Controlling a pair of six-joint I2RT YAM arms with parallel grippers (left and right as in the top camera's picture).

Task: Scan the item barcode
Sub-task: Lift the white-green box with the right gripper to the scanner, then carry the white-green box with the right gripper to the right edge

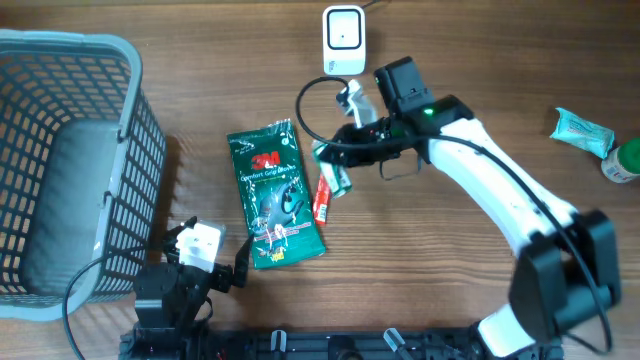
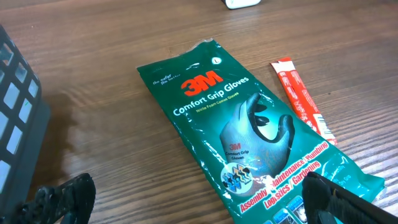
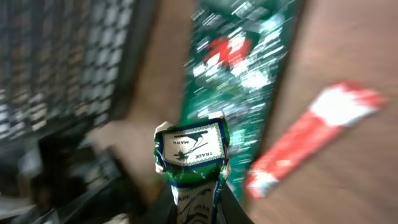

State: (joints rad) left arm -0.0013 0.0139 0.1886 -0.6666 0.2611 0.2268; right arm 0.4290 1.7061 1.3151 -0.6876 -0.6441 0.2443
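Observation:
My right gripper [image 1: 345,150] is shut on a small green-and-white packet [image 1: 334,176] and holds it above the table, just right of the 3M gloves pack [image 1: 274,195]. In the right wrist view the packet [image 3: 189,148] stands up from between my fingers [image 3: 231,208], printed "TRADE MARK"; I see no barcode on this face. The view behind it is blurred. A white scanner [image 1: 343,40] stands at the table's far edge. My left gripper [image 2: 199,205] is open and above the table, just left of the near end of the gloves pack [image 2: 249,130], holding nothing.
A red sachet [image 1: 323,198] lies by the gloves pack's right edge. A grey plastic basket [image 1: 60,170] fills the left side. A teal packet [image 1: 580,130] and a green-capped bottle [image 1: 622,160] sit at the far right. A black cable [image 1: 310,110] loops near the scanner.

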